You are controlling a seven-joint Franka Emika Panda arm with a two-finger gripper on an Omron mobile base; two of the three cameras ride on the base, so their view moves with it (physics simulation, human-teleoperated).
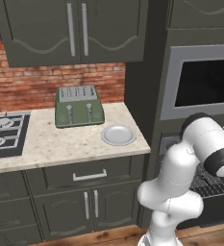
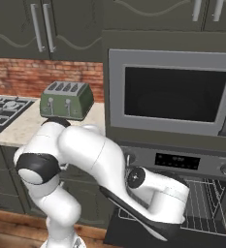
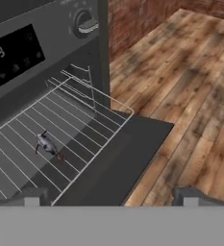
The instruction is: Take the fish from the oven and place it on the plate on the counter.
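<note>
fish [image 3: 46, 143] sits on the oven [image 3: 31, 53] wire rack, below the display | gripper [image 3: 108, 198] fingers spread wide, nothing held | looks tiny, light, probably slippery, so I'd pinch mid-body | plate [image 1: 118, 135] waits on counter [image 1: 60, 146]

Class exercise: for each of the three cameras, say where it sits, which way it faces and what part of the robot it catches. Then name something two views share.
Left base view: behind the arm's left, facing the counter, plate and toaster; arm at lower right.
Right base view: behind its right, facing the oven; arm at lower left.
Hand view: on the hand, looking down at the pulled-out rack with the fish; end effector fingertips at the bottom.
Shared: both base views show the toaster.
</note>
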